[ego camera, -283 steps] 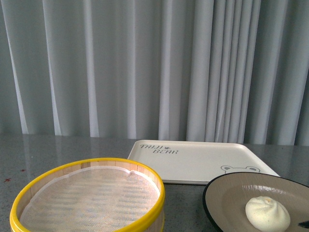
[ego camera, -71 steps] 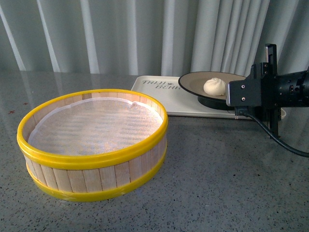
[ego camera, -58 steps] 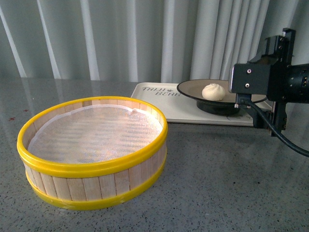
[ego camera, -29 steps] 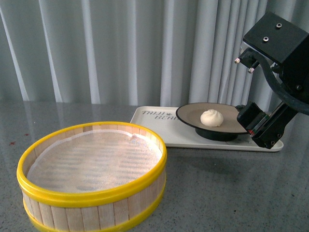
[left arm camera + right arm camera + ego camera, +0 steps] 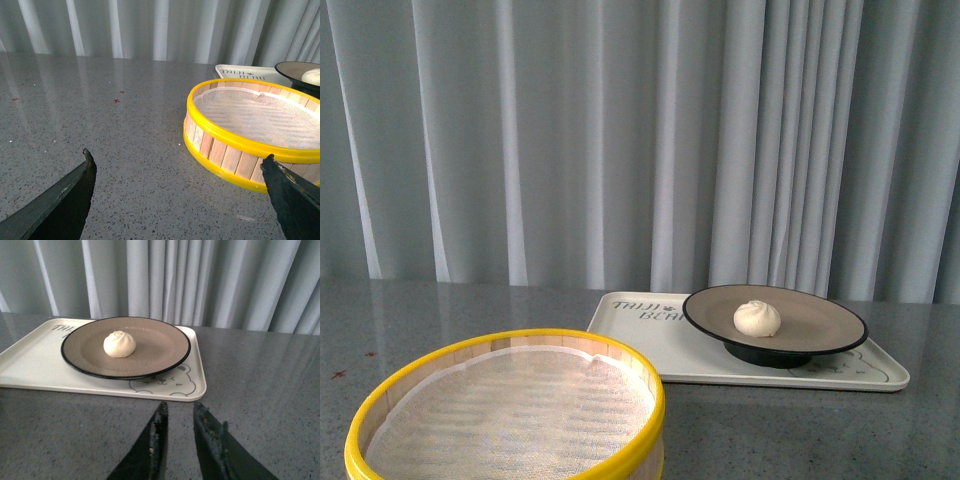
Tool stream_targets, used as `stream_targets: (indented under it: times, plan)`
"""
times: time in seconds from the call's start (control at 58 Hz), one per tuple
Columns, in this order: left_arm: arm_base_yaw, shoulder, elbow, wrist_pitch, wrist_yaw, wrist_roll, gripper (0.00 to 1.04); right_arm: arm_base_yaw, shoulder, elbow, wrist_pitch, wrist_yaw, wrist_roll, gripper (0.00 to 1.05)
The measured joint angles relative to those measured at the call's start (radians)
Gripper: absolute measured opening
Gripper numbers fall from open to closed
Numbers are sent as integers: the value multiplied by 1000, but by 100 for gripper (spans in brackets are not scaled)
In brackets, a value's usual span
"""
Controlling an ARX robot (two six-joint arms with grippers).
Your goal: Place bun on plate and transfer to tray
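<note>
The off-white bun (image 5: 757, 318) sits on the beige plate (image 5: 820, 325) with a black rim. The plate stands on the cream tray (image 5: 650, 350) with "TAIJI BEAR" lettering at the back right of the table. In the right wrist view the bun (image 5: 119, 344), plate (image 5: 160, 347) and tray (image 5: 30, 365) lie ahead of my right gripper (image 5: 180, 410), which is open by a narrow gap, empty and apart from the tray. My left gripper (image 5: 177, 160) is wide open and empty over bare table. Neither gripper shows in the front view.
A yellow-rimmed wooden steamer basket (image 5: 510, 410) lined with white cloth stands at the front left; it also shows in the left wrist view (image 5: 250, 135). Grey speckled tabletop (image 5: 100, 110). Grey curtains (image 5: 620, 140) hang behind.
The right arm, beside the plate on the tray half a second ago, has left the front view. The plate with the bun stays on the tray. The view has tilted up.
</note>
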Motion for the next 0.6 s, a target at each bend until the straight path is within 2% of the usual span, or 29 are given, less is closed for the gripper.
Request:
stream_targets:
  times: [0.034,0.31,0.397,0.603]
  plan:
    - [0,0,0,0,0,0,98,-6,-20,-19,0,-5,1,1]
    - [0,0,0,0,0,0,98,-49,-188,-151,-34,-42,8,2]
    - [0,0,0,0,0,0,98,-99,-248,-183,-63,-108,8,2]
    - [0,0,0,0,0,0,98,-124,-387,-243,-144,-113,10,2]
